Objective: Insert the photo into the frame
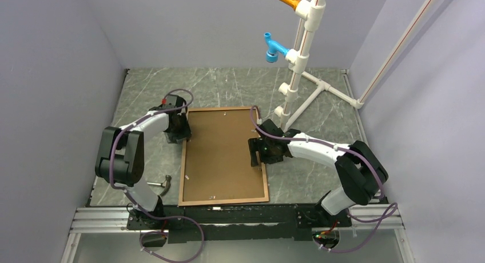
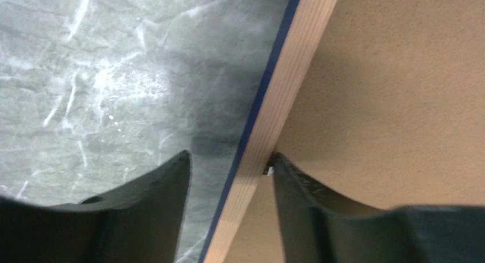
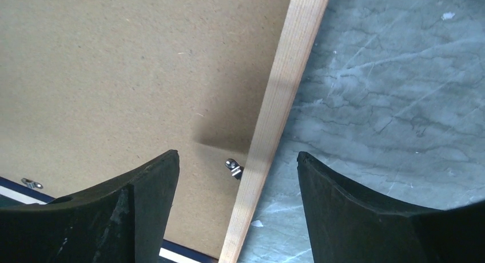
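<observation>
We note the left gripper (image 2: 230, 155) with jaws apart astride the frame (image 2: 275, 103) rail; the right gripper (image 3: 235, 154) gapes wide astride the opposite rail.

Frame (image 3: 274, 114) rail: pale bare wood, visible straight grain, matt. Backing board (image 3: 126, 74): brown fibreboard, matt, finely speckled. Table (image 3: 389, 103): grey marble-look, smooth. Clip (image 3: 233, 168): shiny metal.

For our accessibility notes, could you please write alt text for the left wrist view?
The open left gripper straddles the light wooden rail of the frame, one dark finger over the grey marbled table, the other at the rail's inner edge above the brown backing board. A thin navy strip runs along the rail's outer side.
</observation>
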